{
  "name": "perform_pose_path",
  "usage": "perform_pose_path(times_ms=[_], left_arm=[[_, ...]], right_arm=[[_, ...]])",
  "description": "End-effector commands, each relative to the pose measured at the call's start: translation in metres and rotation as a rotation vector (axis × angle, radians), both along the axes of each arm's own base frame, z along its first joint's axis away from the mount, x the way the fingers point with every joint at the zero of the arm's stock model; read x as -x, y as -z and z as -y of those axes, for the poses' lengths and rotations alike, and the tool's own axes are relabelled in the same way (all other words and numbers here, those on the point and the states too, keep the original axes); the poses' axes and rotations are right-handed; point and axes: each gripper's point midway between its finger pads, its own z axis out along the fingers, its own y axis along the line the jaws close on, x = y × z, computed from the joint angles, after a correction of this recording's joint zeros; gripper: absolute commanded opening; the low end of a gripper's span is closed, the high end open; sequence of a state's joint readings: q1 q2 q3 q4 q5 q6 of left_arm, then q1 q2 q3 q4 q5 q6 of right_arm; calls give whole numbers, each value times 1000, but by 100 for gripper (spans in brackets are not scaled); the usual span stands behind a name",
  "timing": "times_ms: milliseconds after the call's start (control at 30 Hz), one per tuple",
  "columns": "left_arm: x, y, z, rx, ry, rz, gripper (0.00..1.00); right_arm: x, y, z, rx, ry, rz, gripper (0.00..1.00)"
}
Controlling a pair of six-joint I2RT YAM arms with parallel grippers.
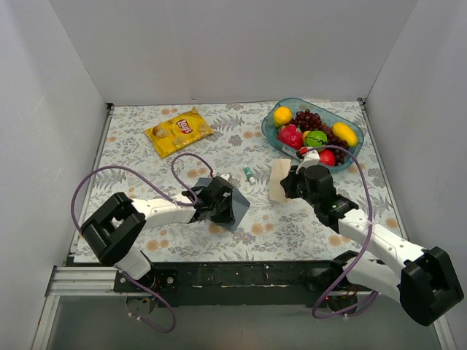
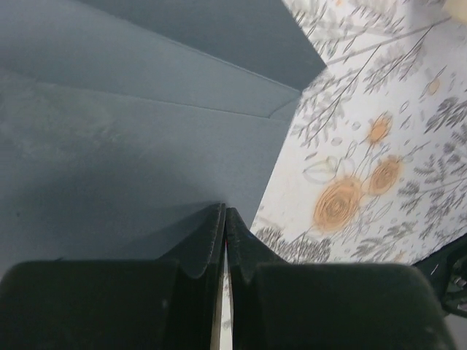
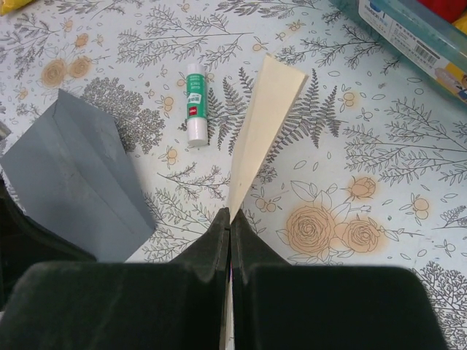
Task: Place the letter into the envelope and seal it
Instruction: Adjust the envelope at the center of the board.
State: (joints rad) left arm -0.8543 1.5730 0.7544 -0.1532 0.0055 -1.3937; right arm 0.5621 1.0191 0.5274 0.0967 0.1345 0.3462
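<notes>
The slate grey-blue envelope (image 1: 235, 207) lies on the cloth under my left gripper (image 1: 212, 204), which is shut. In the left wrist view the envelope (image 2: 131, 131) fills the left side, and the gripper (image 2: 225, 213) is shut over it. It also shows in the right wrist view (image 3: 73, 175). The cream letter (image 1: 278, 181) is held edge-on by my right gripper (image 1: 290, 183), which is shut on it. In the right wrist view the letter (image 3: 264, 117) rises from that gripper (image 3: 230, 215). Letter and envelope are apart.
A green-capped glue stick (image 1: 249, 174) lies on the floral cloth between the grippers; it also shows in the right wrist view (image 3: 195, 102). A yellow crisp bag (image 1: 179, 131) lies at the back left. A teal fruit bowl (image 1: 281, 133) stands at the back right.
</notes>
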Motion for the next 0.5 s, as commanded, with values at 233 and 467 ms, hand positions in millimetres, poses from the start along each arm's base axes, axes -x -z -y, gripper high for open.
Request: perform_pose_path(times_ms=[233,467], left_arm=[[73,18,-92,-227,-185,-218,0],[44,-44,-93,-139,-263,-33,40]], right_arm=[[-12,-24,-10,-65,-10,64,1],[-15,-45,-9,-90,-5,133,1]])
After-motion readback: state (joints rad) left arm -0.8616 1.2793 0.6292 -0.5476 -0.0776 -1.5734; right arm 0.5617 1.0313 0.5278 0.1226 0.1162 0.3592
